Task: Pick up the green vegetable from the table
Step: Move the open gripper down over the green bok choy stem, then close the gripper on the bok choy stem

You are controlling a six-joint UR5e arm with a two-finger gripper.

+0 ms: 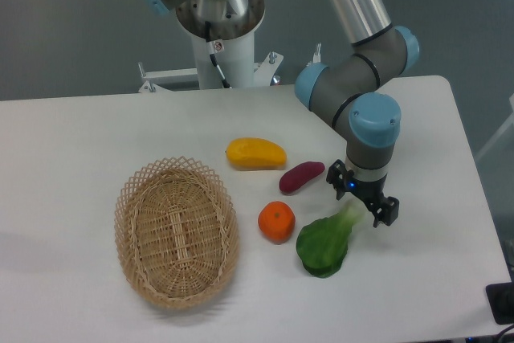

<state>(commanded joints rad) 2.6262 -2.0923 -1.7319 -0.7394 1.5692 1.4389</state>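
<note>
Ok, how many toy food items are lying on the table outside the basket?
4. The yellow one lies behind centre, the purple sweet potato to its right, the orange in front, the green vegetable beside it under the gripper. The basket looks empty.

Things on the table point(96, 126)

Basket point(177, 232) left; orange point(276, 222) right of it, vegetable point(325, 242) further right, gripper point(361, 202) over its stem; sweet potato point(301, 177) and mango point(255, 153) lie behind.

Reaching down steeply from above, wrist vertical, gripper point(361, 198) poised with jaws spread wide, straddling the pale stem end of the green vegetable point(324, 244).
</note>
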